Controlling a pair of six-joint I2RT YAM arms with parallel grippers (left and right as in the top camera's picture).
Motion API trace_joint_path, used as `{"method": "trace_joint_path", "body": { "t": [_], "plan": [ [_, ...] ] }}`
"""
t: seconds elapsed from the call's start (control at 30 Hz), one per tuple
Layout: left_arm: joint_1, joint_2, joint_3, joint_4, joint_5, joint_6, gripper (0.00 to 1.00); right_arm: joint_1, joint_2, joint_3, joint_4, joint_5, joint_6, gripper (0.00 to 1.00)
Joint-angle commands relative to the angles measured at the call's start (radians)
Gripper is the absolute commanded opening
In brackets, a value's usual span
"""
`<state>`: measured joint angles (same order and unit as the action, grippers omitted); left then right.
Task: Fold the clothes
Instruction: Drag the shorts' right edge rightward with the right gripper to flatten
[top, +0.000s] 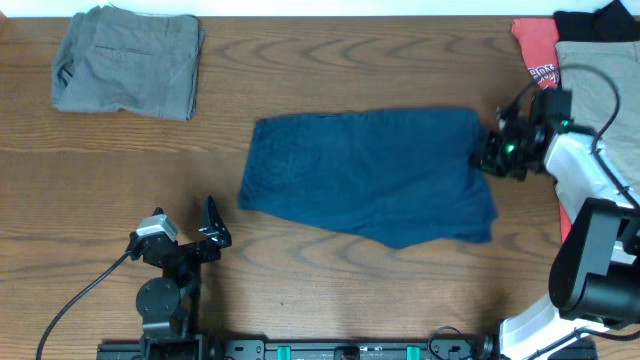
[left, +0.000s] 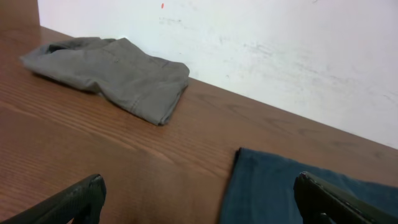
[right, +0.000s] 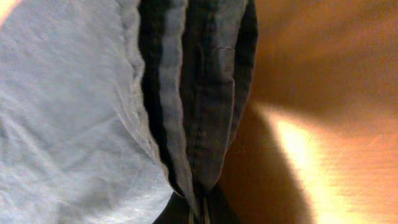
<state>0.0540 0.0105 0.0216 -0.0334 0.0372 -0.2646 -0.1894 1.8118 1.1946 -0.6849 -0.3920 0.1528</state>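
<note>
The navy blue shorts (top: 372, 172) lie flat in the middle of the table, folded in half. My right gripper (top: 490, 152) is at their right edge and is shut on that edge; in the right wrist view the layered cloth edge (right: 199, 124) runs down into the closed jaws (right: 200, 211). My left gripper (top: 212, 228) is open and empty, resting low on the table just left of the shorts' near-left corner; in the left wrist view (left: 199, 202) the blue cloth (left: 280, 193) lies between its fingers and to the right.
Folded grey shorts (top: 127, 62) lie at the back left, also in the left wrist view (left: 118, 71). A pile of red printed (top: 537, 55), black (top: 600, 22) and beige (top: 600, 90) clothes sits at the back right.
</note>
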Motion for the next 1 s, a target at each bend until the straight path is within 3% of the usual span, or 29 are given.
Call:
{"method": "trace_joint_path", "body": {
  "t": [0.0, 0.2, 0.3, 0.33, 0.37, 0.4, 0.43, 0.47, 0.97],
  "plan": [
    [-0.004, -0.006, -0.018, -0.037, -0.027, 0.006, 0.98, 0.0, 0.006, 0.075, -0.025, 0.034, -0.047, 0.01],
    [-0.004, -0.006, -0.018, -0.037, -0.027, 0.006, 0.98, 0.002, 0.006, 0.093, -0.059, 0.061, -0.041, 0.03],
    [-0.004, -0.006, -0.018, -0.037, -0.027, 0.006, 0.98, 0.002, 0.006, 0.093, -0.089, 0.102, -0.042, 0.14],
    [-0.004, -0.006, -0.018, -0.037, -0.027, 0.006, 0.98, 0.002, 0.006, 0.093, -0.097, 0.111, -0.042, 0.22],
    [-0.004, -0.006, -0.018, -0.037, -0.027, 0.006, 0.98, 0.002, 0.006, 0.093, -0.106, 0.121, -0.042, 0.42],
    [-0.004, -0.006, -0.018, -0.037, -0.027, 0.006, 0.98, 0.002, 0.006, 0.093, -0.113, 0.134, -0.042, 0.65],
    [-0.004, -0.006, -0.018, -0.037, -0.027, 0.006, 0.98, 0.002, 0.006, 0.094, -0.117, 0.145, -0.042, 0.95],
    [-0.004, -0.006, -0.018, -0.037, -0.027, 0.006, 0.98, 0.002, 0.006, 0.094, -0.119, 0.153, -0.042, 0.99],
    [-0.004, -0.006, -0.018, -0.037, -0.027, 0.006, 0.98, -0.004, -0.041, 0.208, -0.163, 0.134, -0.015, 0.99]
  ]
}}
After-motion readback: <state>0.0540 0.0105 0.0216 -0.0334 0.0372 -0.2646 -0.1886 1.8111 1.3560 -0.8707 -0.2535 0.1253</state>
